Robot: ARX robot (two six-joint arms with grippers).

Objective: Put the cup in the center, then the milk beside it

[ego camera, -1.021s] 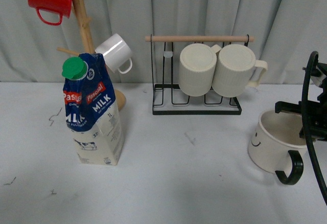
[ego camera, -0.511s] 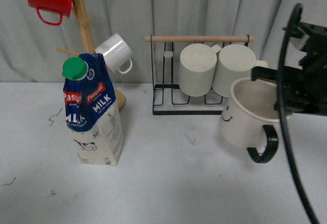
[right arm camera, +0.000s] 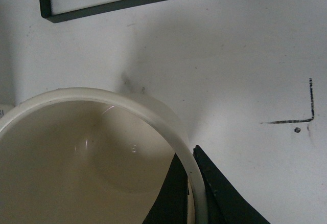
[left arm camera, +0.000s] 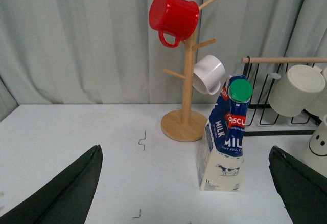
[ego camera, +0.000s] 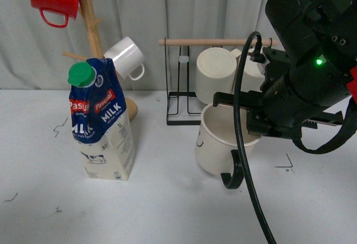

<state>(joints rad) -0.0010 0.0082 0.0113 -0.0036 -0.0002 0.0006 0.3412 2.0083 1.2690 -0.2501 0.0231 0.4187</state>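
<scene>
Cup (ego camera: 215, 141) rim pinched in right hand (right arm camera: 194, 185), apparently tilted.

Bare table (ego camera: 167, 199) between milk (ego camera: 101, 121) and cup (ego camera: 213, 149) (rack (ego camera: 187, 118) behind)

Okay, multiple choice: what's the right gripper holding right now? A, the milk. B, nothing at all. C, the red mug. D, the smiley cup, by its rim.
D: in the right wrist view the right gripper pinches the rim of the cup, one finger inside and one outside, while the milk stands apart on the table.
</scene>
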